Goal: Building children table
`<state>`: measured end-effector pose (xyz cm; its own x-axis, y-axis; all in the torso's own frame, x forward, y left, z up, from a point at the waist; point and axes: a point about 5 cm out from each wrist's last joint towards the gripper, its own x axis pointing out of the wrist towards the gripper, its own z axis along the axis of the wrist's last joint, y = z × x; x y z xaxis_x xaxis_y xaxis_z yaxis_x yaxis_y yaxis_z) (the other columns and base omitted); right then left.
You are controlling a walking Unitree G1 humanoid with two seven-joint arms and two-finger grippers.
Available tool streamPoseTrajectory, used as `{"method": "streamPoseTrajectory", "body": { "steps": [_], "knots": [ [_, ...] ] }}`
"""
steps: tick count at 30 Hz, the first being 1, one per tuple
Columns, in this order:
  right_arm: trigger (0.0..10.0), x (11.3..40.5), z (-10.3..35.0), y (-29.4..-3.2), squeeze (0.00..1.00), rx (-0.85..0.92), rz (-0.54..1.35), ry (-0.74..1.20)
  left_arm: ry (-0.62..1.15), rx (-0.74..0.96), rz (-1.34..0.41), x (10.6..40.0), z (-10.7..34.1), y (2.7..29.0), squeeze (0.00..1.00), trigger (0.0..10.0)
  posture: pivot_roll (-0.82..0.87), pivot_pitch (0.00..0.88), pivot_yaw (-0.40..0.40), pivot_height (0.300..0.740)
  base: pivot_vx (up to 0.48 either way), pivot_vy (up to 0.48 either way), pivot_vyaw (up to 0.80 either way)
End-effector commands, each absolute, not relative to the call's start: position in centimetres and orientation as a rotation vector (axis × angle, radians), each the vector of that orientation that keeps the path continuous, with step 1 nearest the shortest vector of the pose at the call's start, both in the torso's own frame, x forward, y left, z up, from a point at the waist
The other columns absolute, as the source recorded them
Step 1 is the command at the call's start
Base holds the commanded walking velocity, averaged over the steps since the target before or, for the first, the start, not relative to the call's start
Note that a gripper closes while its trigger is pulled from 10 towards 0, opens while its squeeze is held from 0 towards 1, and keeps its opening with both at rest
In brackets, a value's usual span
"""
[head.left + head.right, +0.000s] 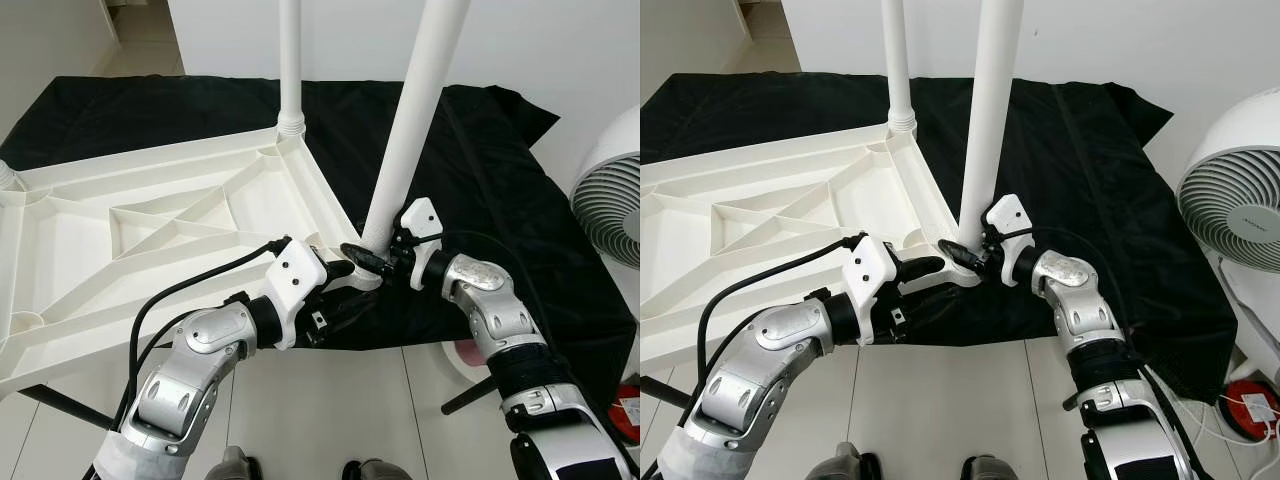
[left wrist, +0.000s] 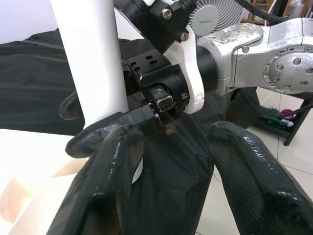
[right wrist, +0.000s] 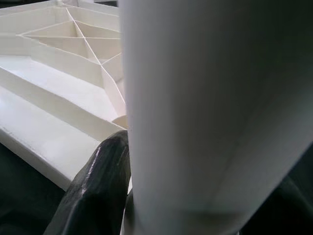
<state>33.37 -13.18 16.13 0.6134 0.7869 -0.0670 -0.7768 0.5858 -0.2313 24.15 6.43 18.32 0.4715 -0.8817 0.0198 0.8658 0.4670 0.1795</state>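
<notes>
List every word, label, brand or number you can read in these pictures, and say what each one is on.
No text can be read.
Fan: a small grey mark on its hub, too small to read.
Fan hub in the left wrist view: faint lettering, too blurred to read.
Red object on the floor: a white label, unreadable.
Upturned table top, its legs and the black cloth: no markings.
</notes>
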Motion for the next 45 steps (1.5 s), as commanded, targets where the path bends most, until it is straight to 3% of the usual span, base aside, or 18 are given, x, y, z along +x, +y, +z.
{"method": "streamPoseTrajectory", "body": {
  "steps": [1, 9, 23, 30, 31, 33, 34, 35, 45],
  "knots": [
    [10.0, 33.0, 15.0, -12.9, 0.00, -0.218, 0.893, 0.005, -0.111, 0.141, -1.033, 24.2, 18.3, 6.6, 0.00, 10.0, -0.01, 0.094, 0.018, 0.740, 0.000, 0.000, 0.00],
    [10.0, 33.0, 14.6, -12.7, 0.00, -0.187, 0.742, -0.001, -0.110, 0.139, -1.032, 24.1, 18.3, 6.6, 0.00, 10.0, -0.02, 0.099, 0.011, 0.740, 0.000, 0.000, 0.00],
    [10.0, 31.2, 14.4, -10.6, 0.00, 0.001, 0.242, 0.016, -0.112, 0.142, -1.045, 24.1, 18.1, 6.4, 0.00, 10.0, -0.02, 0.077, -0.002, 0.740, 0.000, 0.000, 0.00],
    [10.0, 30.5, 14.7, -9.0, 0.00, 0.032, 0.186, 0.007, -0.117, 0.141, -1.046, 24.2, 18.1, 6.2, 0.00, 10.0, -0.02, 0.066, -0.006, 0.740, 0.000, 0.000, 0.00],
    [10.0, 30.5, 14.8, -9.0, 0.11, 0.037, 0.189, 0.001, -0.117, 0.141, -1.047, 24.2, 18.1, 6.2, 0.00, 10.0, -0.03, 0.062, -0.006, 0.740, 0.000, 0.000, 0.00],
    [10.0, 30.5, 14.8, -9.0, 0.11, 0.037, 0.189, 0.001, -0.117, 0.141, -1.047, 24.2, 18.1, 6.2, 0.00, 10.0, -0.03, 0.062, -0.006, 0.740, 0.000, 0.000, 0.00],
    [10.0, 30.5, 15.0, -9.1, 0.86, 0.035, 0.188, -0.006, -0.118, 0.141, -1.048, 24.2, 18.1, 6.2, 0.00, 10.0, -0.03, 0.061, -0.006, 0.740, 0.000, 0.000, 0.00],
    [10.0, 30.5, 15.3, -9.2, 1.00, 0.043, 0.201, -0.020, -0.118, 0.141, -1.049, 24.3, 18.1, 6.1, 0.00, 10.0, -0.03, 0.058, -0.007, 0.740, 0.000, 0.000, 0.00],
    [10.0, 31.1, 16.6, -10.2, 1.00, 0.014, 0.326, -0.063, -0.120, 0.143, -1.048, 24.3, 18.1, 6.1, 0.00, 10.0, -0.03, 0.057, -0.009, 0.740, 0.000, 0.000, 0.00]
  ]
}}
